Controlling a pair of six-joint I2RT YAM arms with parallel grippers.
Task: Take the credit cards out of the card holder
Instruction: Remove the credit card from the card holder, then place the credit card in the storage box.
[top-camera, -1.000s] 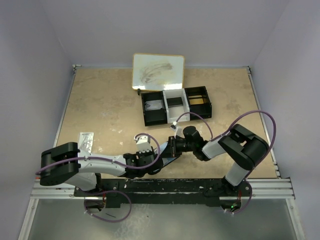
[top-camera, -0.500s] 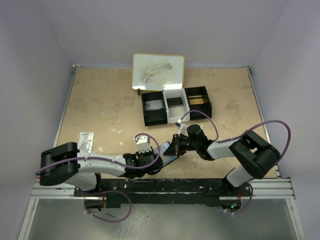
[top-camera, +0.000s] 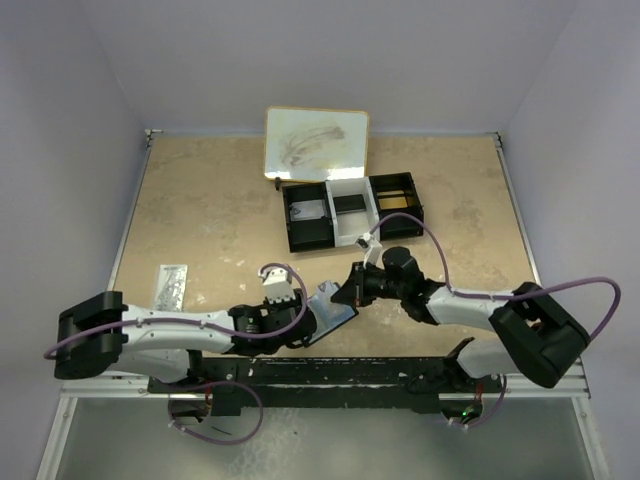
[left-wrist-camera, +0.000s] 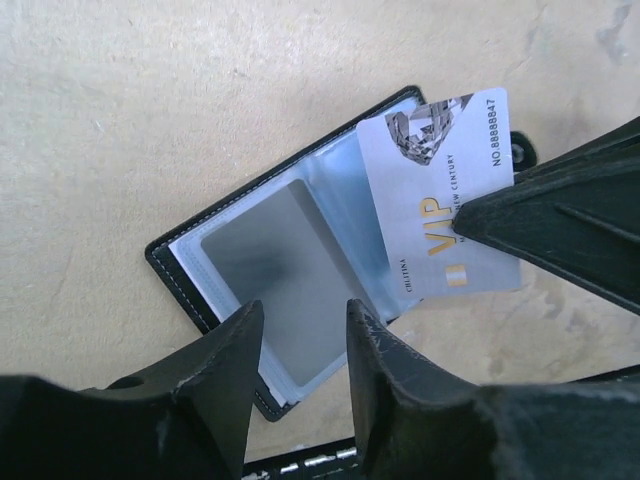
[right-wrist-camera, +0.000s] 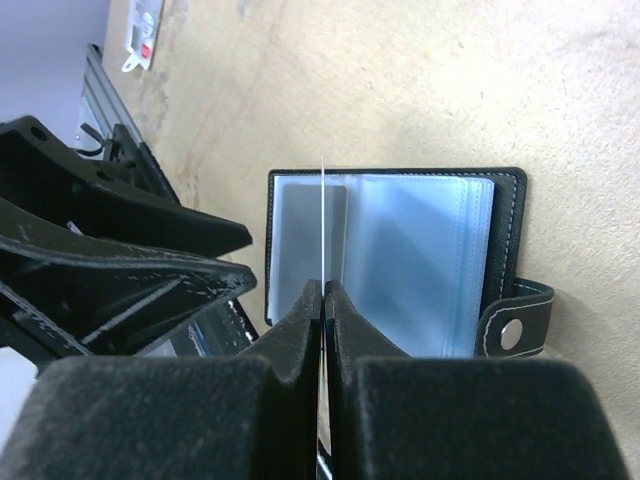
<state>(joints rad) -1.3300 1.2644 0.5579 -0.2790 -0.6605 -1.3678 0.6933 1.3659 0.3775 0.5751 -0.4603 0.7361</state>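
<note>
The card holder (left-wrist-camera: 262, 262) lies open on the table, black-edged with shiny grey-blue pockets, its snap tab (right-wrist-camera: 514, 331) at one side. A silver VIP credit card (left-wrist-camera: 440, 200) stands fully clear of a pocket, pinched by my right gripper (right-wrist-camera: 323, 286), which is shut on it; in the right wrist view the card (right-wrist-camera: 323, 215) shows edge-on. My left gripper (left-wrist-camera: 303, 320) hovers open over the holder's near corner with a clear gap between its fingers. From above, both grippers meet at the holder (top-camera: 332, 316) near the front edge.
A black-and-white three-compartment tray (top-camera: 350, 238) sits mid-table beyond the grippers, with a whiteboard (top-camera: 316, 142) behind it. A small light card-like piece (top-camera: 173, 284) lies at the left. The metal rail (top-camera: 330, 375) runs along the near edge.
My left gripper has opened and risen a little. The right arm's elbow has swung out to the right, and its shut gripper has drawn the card up from the pocket.
</note>
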